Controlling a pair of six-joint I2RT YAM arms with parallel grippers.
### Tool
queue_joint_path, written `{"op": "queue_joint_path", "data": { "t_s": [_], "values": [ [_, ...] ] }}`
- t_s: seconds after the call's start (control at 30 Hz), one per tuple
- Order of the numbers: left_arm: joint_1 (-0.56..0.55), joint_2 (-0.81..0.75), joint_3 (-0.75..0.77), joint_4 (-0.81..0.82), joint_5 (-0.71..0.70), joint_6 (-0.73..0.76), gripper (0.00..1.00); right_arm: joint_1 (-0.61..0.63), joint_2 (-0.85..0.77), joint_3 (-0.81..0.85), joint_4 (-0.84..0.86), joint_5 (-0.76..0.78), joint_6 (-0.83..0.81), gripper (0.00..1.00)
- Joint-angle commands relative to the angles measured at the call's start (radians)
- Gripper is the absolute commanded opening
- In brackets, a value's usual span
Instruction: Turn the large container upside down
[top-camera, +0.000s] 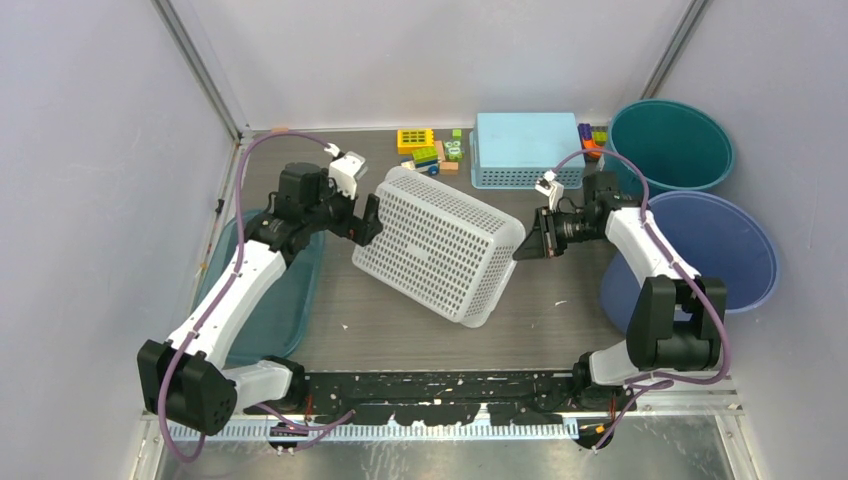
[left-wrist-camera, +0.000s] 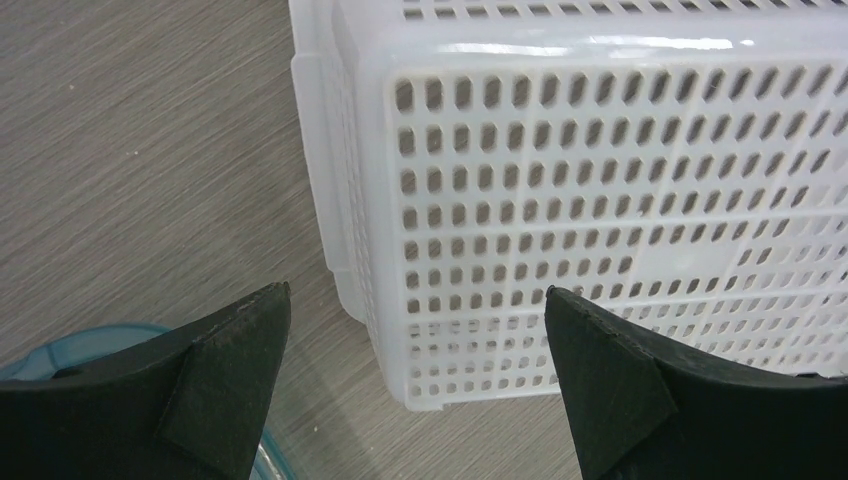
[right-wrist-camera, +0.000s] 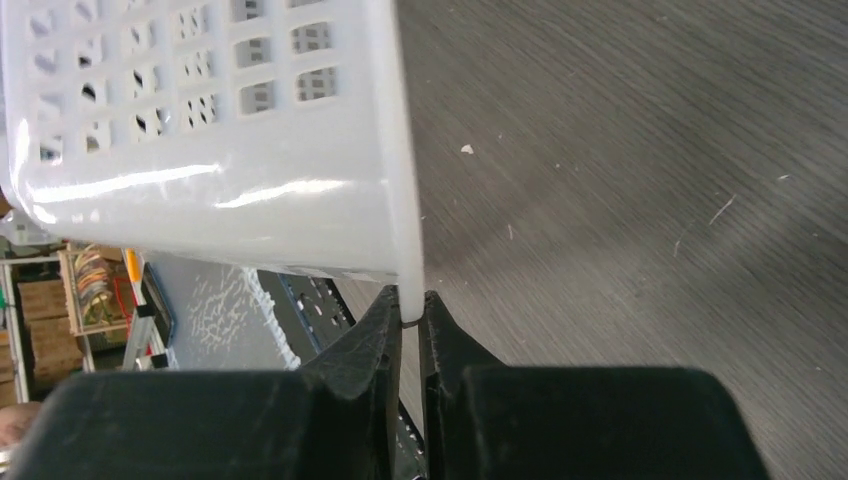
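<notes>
As gripper (right-wrist-camera: 409, 312) pinches, one container (top-camera: 440, 243) tilts.

Large white basket (top-camera: 440, 243): grid of small slots all over. table (top-camera: 560, 320): grey, fine wood-grain streaks. crate (top-camera: 527, 148): light blue, slotted sides. back tub (top-camera: 670, 145) teal, near tub (top-camera: 715, 250) blue. tray (top-camera: 285, 305): probably translucent teal. blocks (top-camera: 425, 148): yellow, green.
</notes>
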Motion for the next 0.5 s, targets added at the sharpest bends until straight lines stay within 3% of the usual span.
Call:
{"op": "queue_joint_path", "data": {
  "t_s": [0.0,0.47],
  "values": [
    [-0.004,-0.005,-0.001,0.064,-0.008,-0.013,1.0,0.004,0.014,0.001,0.07,0.019,0.046,0.13],
    [-0.004,-0.009,-0.03,0.095,-0.04,-0.041,1.0,0.003,0.086,-0.031,0.152,0.122,0.106,0.1]
  ]
}}
